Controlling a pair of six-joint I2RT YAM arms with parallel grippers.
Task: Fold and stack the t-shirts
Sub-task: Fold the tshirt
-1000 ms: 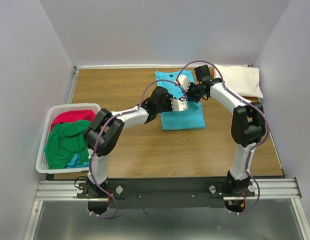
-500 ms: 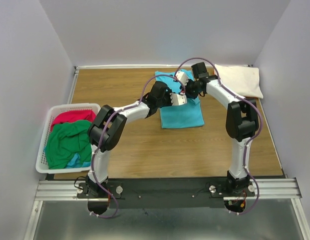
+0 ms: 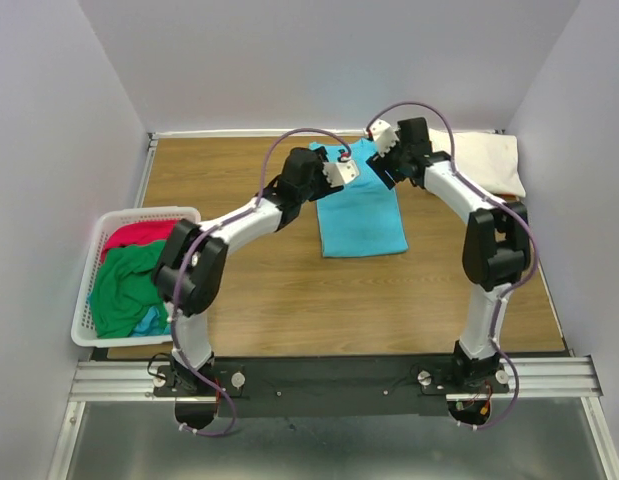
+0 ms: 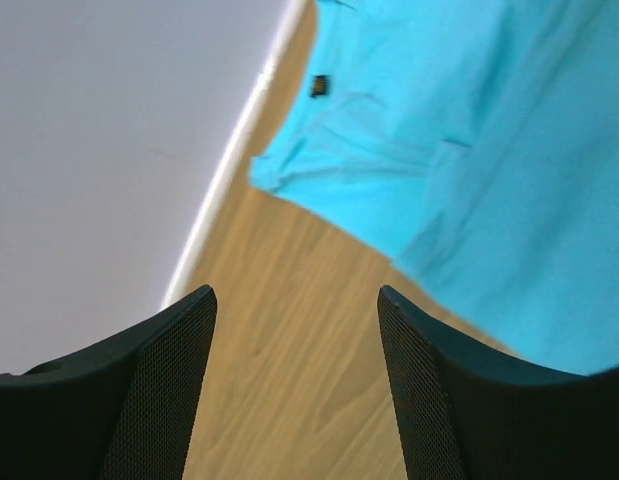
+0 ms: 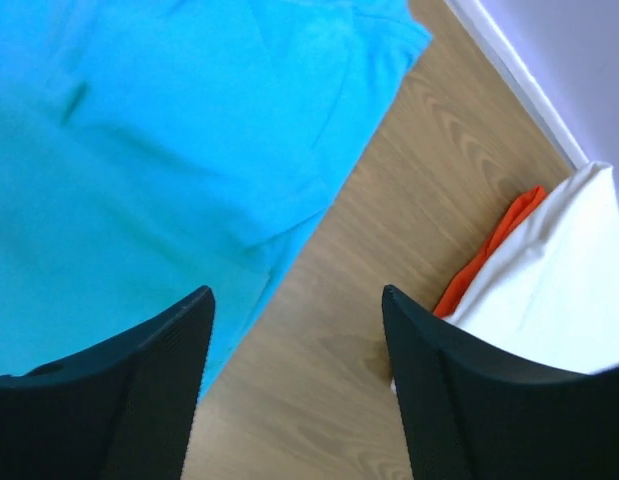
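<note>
Shirt laid out lengthwise: a turquoise t-shirt (image 3: pixel 361 215) lies flat near the middle of the wooden counter (image 3: pixel 249 290). It is folded into a long strip whose long axis runs from the arms' side toward the back wall, and the far end leans slightly left. A small dark tag (image 4: pixel 318 86) shows near that far end. The left claw (image 4: pixel 294 305) hovers over the strip's far-left corner, fingers spread wide and gripping nothing. The right claw (image 5: pixel 297 305) hangs over the far-right corner, likewise wide apart and empty. In the counter's far-right corner a folded cream-white t-shirt (image 3: pixel 479 160) rests on an orange t-shirt (image 5: pixel 494 240). At the left edge, a white basket (image 3: pixel 139 212) holds a red t-shirt (image 3: pixel 139 235) and a green t-shirt (image 3: pixel 129 285), both crumpled.
</note>
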